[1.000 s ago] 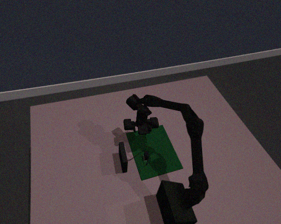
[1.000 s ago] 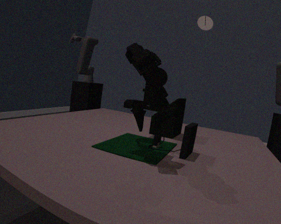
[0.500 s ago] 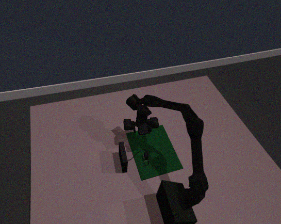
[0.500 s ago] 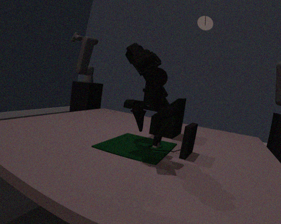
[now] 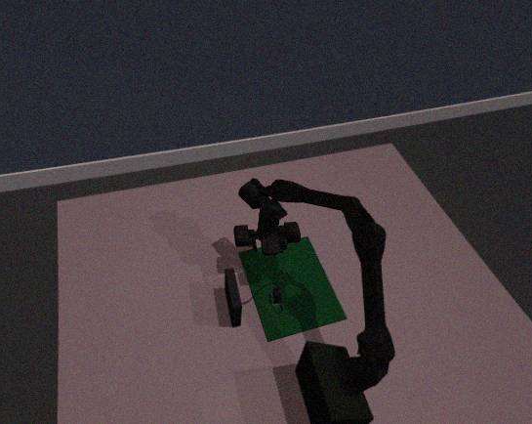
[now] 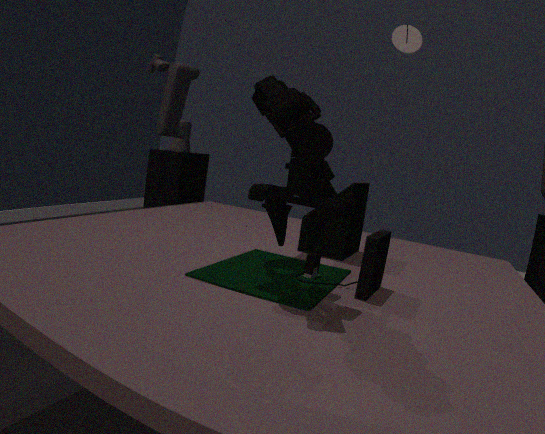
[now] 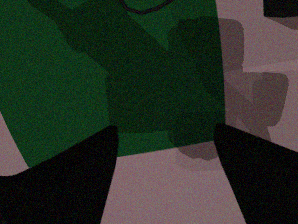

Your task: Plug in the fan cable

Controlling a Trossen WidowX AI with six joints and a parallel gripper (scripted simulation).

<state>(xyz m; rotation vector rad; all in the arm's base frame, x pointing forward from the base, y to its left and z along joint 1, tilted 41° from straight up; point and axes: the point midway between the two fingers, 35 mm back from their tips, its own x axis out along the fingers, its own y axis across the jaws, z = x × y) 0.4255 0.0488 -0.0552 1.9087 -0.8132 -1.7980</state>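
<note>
The green board (image 5: 320, 293) (image 6: 233, 272) (image 7: 30, 90) lies flat on the table. The small dark plug (image 5: 276, 294) (image 6: 312, 266) stands upright at the pale header (image 5: 276, 305) (image 6: 308, 276) on the board. Whether it is fully down is too dark and small to tell. A thin cable (image 5: 258, 292) (image 6: 340, 285) (image 7: 142, 11) runs from it to the black upright fan (image 5: 233, 299) (image 6: 374, 265) (image 7: 281, 7) beside the board. My gripper (image 5: 269, 248) (image 6: 298, 247) (image 7: 166, 132) is open and empty, above the board's far end in the top view, away from the plug.
The arm's dark base block (image 5: 325, 386) (image 6: 350, 220) stands near the board's end closest to the top camera. The fan stands upright off one side of the board. Arm shadows fall across board and table. Other pale robot arms (image 6: 175, 100) stand in the background.
</note>
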